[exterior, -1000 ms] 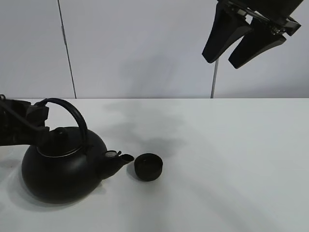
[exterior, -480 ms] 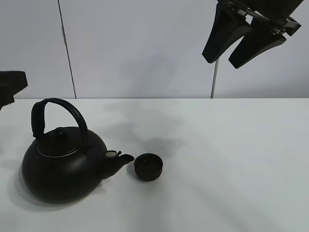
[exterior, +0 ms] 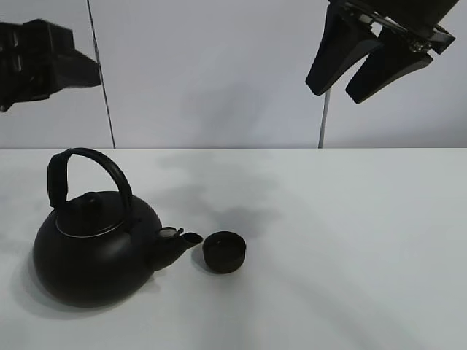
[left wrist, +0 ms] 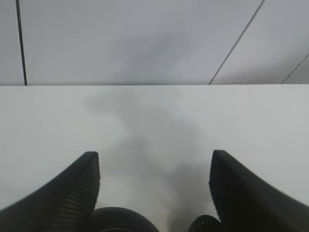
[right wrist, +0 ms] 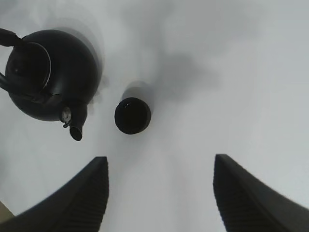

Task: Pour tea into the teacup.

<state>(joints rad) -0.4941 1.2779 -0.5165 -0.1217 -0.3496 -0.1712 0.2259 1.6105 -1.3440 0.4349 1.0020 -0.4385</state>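
Observation:
The black kettle (exterior: 95, 251) with an arched handle stands upright on the white table at the left, its spout (exterior: 182, 242) pointing right. The small matte-black teacup (exterior: 224, 251) stands just right of the spout, apart from it. My left gripper (exterior: 55, 62) hangs high above the kettle's left side; in the left wrist view it (left wrist: 154, 193) is open and empty. My right gripper (exterior: 365, 65) is open and empty, high at the upper right. The right wrist view shows the kettle (right wrist: 48, 72) and the teacup (right wrist: 133, 115) far below the gripper (right wrist: 161, 193).
The white table (exterior: 343, 240) stretches right of the cup. A pale wall (exterior: 219, 73) with thin dark seams stands behind it. Two dark rounded shapes sit at the lower edge of the left wrist view; I cannot tell what they are.
My left gripper was at the kettle's handle one second ago; it has come off it and risen up to the upper left. Kettle, teacup and right gripper have not moved.

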